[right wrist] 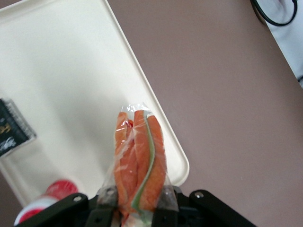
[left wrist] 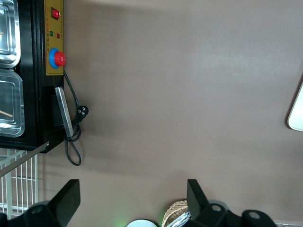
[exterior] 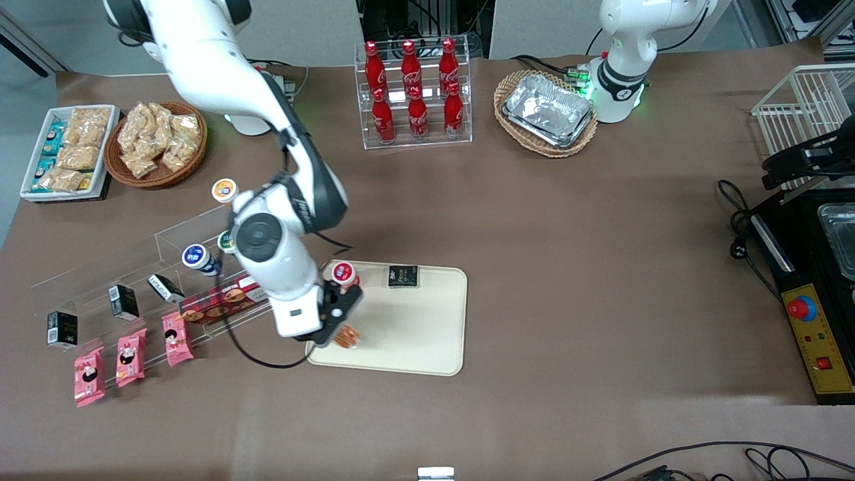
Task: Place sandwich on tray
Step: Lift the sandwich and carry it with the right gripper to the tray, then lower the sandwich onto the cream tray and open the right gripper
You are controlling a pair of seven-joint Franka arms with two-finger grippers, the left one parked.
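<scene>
Gripper [right wrist: 137, 201] clamps the sandwich [right wrist: 139, 158] over the tray [right wrist: 61, 85] corner — carried there, lowering and release remain.

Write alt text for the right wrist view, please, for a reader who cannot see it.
The gripper is shut on the sandwich, a plastic-wrapped wedge with orange and pale green layers, held over a corner of the cream tray. On the tray lie a small black packet and a red-capped cup.

The tool [exterior: 342, 329], closed on the sandwich [right wrist: 140, 161], hangs over the tray [exterior: 427, 334] corner nearest the working arm's end. Bare tray spreads beneath it. A red-capped cup [exterior: 343, 273] stands just beside it; a black packet [exterior: 403, 276] lies farther off.
</scene>
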